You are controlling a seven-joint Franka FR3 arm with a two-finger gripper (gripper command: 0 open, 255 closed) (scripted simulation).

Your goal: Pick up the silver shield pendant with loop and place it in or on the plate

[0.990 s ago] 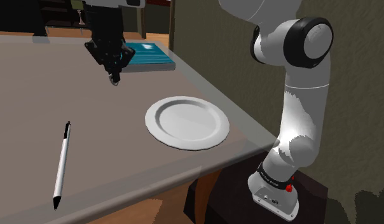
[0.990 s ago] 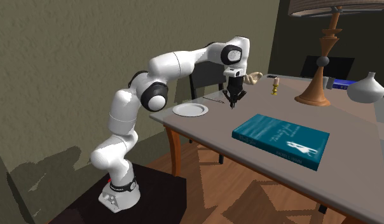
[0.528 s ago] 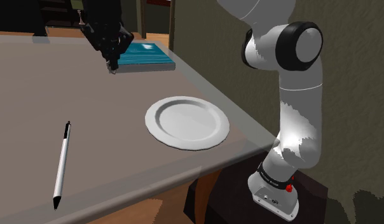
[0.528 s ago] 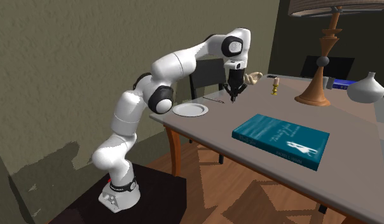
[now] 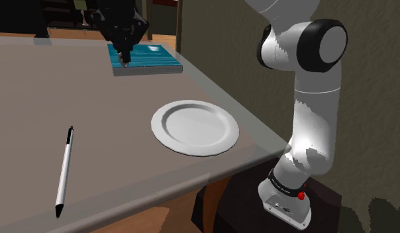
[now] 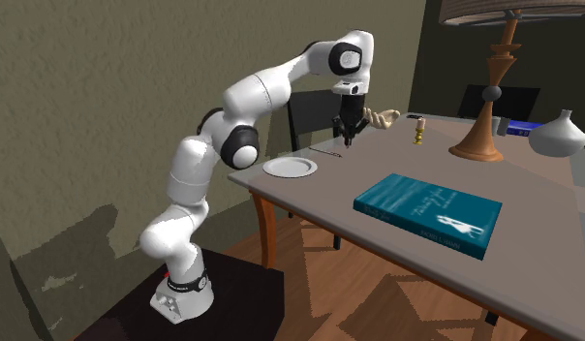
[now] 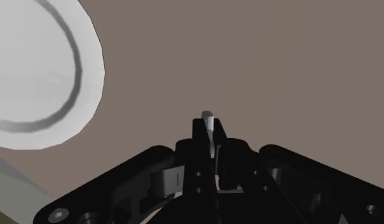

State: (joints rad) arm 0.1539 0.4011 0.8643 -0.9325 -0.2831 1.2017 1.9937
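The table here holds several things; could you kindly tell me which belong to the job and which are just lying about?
Job in hand: the small grey pendant, clasped between the fingers of the gripper; the white plate.

Lying about: the pen, the teal book, the lamp, the pale vase.

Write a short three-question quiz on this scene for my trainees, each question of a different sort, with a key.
1. True or false: the pen lies on the table, apart from the plate.
2. What does the end effector clasp? A: a small grey pendant. B: the pen. C: nothing.
3. Fill in: beyond the plate in the shoulder view lies a teal ____.
Key: 1 true; 2 A; 3 book.
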